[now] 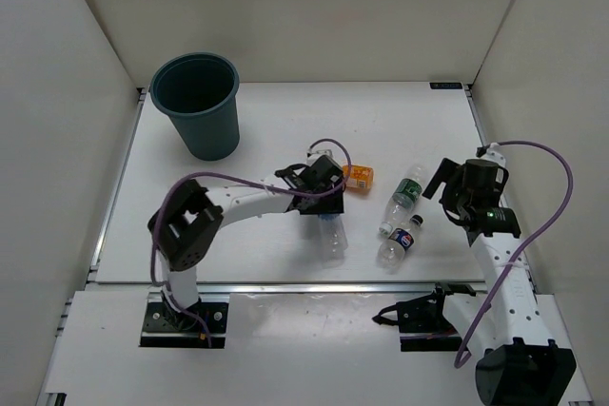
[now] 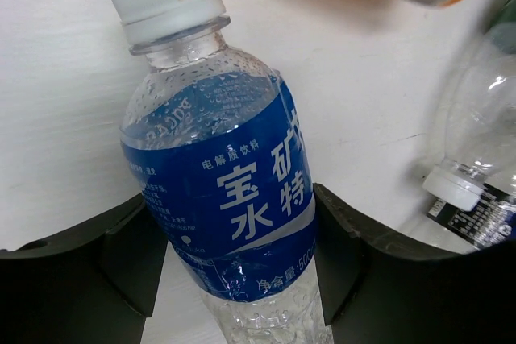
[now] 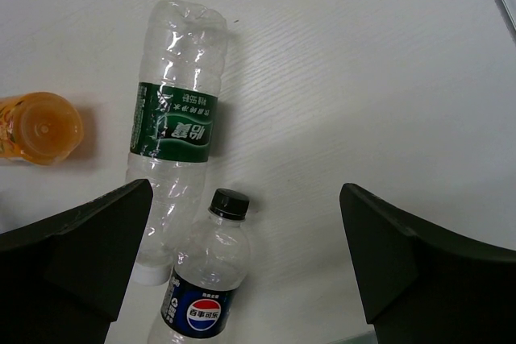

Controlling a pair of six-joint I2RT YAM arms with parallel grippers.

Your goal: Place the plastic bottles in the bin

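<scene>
The dark teal bin (image 1: 197,102) stands at the far left. My left gripper (image 1: 320,199) is shut on the blue-label bottle (image 2: 218,191), both fingers (image 2: 339,255) pressing its sides at mid-body; the bottle lies low over the table, white cap pointing away. The orange bottle (image 1: 358,178) lies just right of it. The green-label bottle (image 3: 173,118) and the dark-cap bottle (image 3: 205,279) lie side by side (image 1: 402,221). My right gripper (image 3: 246,187) is open and empty, hovering above and just right of those two.
White walls enclose the table on the left, back and right. A metal rail (image 1: 314,285) runs along the near edge by the arm bases. A purple cable (image 1: 561,197) loops off the right arm.
</scene>
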